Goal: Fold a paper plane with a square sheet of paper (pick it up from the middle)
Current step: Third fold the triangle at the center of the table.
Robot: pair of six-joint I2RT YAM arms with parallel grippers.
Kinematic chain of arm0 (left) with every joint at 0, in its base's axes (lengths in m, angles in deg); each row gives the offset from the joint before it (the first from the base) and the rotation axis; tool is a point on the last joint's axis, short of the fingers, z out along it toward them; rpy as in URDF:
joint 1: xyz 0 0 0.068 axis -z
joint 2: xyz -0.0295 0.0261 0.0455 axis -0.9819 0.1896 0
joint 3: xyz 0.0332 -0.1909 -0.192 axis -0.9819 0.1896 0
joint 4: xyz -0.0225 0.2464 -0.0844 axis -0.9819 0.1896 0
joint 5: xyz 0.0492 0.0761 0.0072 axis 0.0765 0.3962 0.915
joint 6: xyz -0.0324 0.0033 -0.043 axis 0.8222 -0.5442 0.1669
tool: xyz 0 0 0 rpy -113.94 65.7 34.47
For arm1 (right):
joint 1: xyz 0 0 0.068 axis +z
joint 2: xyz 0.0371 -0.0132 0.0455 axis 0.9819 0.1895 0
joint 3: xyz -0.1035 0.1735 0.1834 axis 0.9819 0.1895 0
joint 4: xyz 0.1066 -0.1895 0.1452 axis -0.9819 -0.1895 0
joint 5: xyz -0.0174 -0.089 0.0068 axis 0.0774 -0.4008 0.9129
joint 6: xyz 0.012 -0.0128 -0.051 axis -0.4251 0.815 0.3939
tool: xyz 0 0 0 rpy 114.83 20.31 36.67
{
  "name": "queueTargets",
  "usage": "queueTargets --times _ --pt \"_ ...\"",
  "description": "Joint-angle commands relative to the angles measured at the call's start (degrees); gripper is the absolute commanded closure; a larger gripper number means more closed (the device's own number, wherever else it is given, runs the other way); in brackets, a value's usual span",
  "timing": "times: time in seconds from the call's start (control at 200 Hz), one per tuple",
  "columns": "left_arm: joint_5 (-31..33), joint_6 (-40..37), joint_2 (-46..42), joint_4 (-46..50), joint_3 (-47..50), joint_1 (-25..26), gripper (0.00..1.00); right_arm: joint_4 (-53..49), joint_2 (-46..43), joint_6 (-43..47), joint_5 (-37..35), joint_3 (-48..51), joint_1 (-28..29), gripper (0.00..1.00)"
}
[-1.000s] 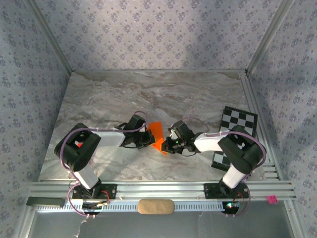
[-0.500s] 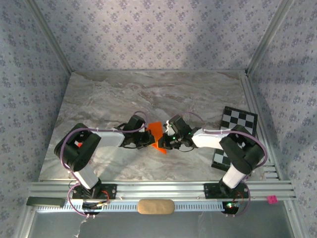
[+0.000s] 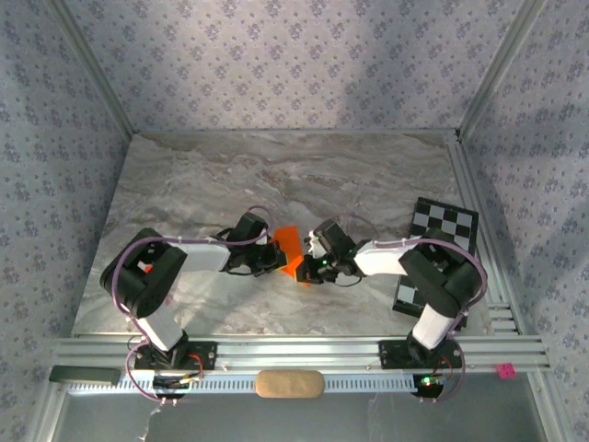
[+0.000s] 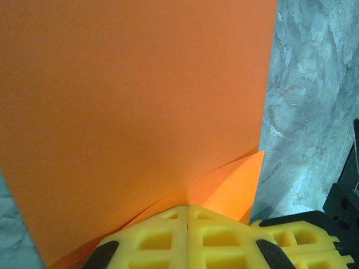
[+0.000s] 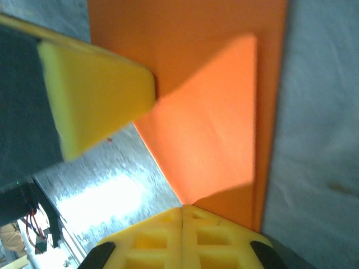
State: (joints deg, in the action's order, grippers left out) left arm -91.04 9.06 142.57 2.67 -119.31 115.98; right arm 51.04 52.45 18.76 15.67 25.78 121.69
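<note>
Sheet: orange, creased, on your table.
Left claw: clenched at its 9 o'clock edge.
Right claw: clenched at its 4 o'clock edge.

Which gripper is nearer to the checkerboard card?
Right. The right gripper is at the right edge of the paper, on the side facing the card. The left gripper is at the paper's left edge, farther from the card.

The right claw has its yellow fingers pressed together, and the pointed tip of the folded orange paper sheet meets their seam. The left claw's yellow pad touches the sheet's edge, over the grey marbled desk.
</note>
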Motion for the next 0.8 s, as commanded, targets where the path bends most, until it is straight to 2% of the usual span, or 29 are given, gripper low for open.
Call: queueTargets --times 0.0,0.255,0.47,0.57,0.795 --pt "2.9 -1.6 2.0 4.1 0.9 -1.5 0.97 -4.2 -1.8 1.2 0.3 3.3 0.0 0.96" --pt "2.4 -1.9 2.5 3.7 0.9 -1.6 0.97 -4.3 -6.7 1.4 0.3 7.3 -1.4 0.96" --pt "0.6 -4.8 2.8 3.3 0.4 -1.7 0.97 -4.4 -12.4 1.5 1.4 4.7 -1.5 0.95" --pt "0.1 -7.6 2.9 4.6 -0.8 -1.6 0.97 -5.1 -11.5 1.5 -0.4 2.8 -2.0 0.95" --pt "-0.9 -12.5 2.7 8.1 -3.4 -1.6 0.97 -2.8 -5.2 -0.1 0.3 -1.8 -2.4 0.95"
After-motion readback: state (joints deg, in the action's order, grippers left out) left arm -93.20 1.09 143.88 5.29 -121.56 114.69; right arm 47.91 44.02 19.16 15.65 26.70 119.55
